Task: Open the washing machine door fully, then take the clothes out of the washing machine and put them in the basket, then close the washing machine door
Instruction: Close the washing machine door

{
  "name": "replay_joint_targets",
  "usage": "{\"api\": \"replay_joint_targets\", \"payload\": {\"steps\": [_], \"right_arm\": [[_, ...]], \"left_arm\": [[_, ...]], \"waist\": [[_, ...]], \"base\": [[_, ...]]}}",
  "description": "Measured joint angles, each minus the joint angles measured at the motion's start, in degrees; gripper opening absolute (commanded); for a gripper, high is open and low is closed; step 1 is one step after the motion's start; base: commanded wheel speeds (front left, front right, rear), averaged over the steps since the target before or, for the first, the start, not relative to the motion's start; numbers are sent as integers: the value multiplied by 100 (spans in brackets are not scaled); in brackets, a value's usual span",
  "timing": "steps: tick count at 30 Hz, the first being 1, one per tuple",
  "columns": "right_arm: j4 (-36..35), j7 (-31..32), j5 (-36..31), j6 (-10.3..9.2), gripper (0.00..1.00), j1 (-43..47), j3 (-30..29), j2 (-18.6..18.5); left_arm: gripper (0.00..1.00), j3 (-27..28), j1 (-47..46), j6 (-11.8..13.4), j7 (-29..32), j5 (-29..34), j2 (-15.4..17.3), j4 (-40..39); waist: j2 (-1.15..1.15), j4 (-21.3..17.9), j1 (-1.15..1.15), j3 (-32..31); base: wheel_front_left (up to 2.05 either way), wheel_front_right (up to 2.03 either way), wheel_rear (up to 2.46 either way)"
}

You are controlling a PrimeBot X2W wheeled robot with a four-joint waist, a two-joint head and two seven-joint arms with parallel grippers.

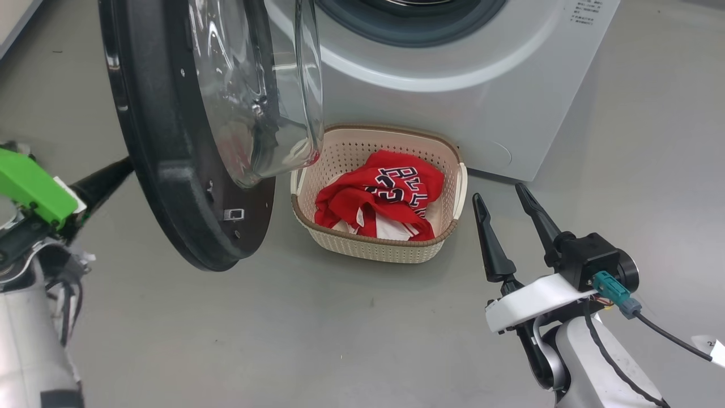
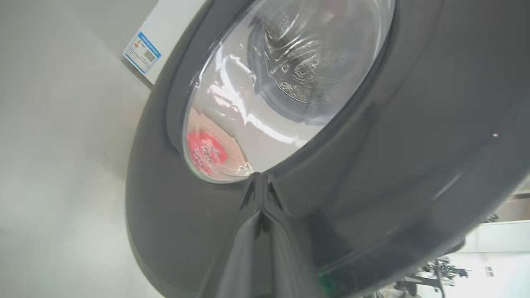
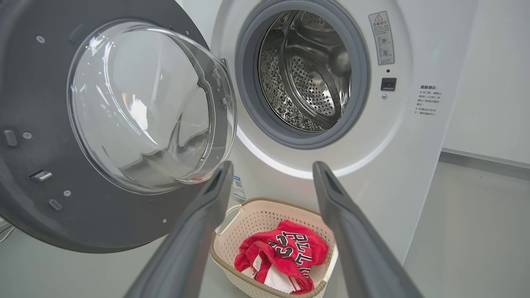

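Left gripper (image 2: 261, 184) clenched, nothing in it, tips against the door's (image 1: 164, 141) black outer rim just under the glass. Right gripper (image 1: 498, 192) spread wide, empty. Basket (image 1: 368, 249) just left of the right jaws, on the floor (image 1: 283, 334), close in front of the washer (image 1: 453, 85). Clothes (image 1: 385, 192) inside the basket, one red pile. Door hangs open between the two grippers. Drum (image 3: 306, 70) beyond the right jaws. Floor smooth grey, pale wall (image 3: 488, 82) behind. Count: one washer, one door, one basket.
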Motion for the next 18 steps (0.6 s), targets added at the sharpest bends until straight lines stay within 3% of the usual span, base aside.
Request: {"api": "replay_joint_targets", "payload": {"steps": [9, 18], "right_arm": [[13, -18, 7, 0, 100, 15, 14, 30], [31, -18, 7, 1, 100, 18, 13, 33]], "left_arm": [[0, -893, 1055, -4, -1355, 1348, 791, -1211], [0, -1480, 1797, -5, -3040, 1978, 1021, -1856]], "waist": [[0, 41, 0, -63], [0, 64, 0, -87]], "base": [[0, 0, 0], [0, 0, 0]]}}
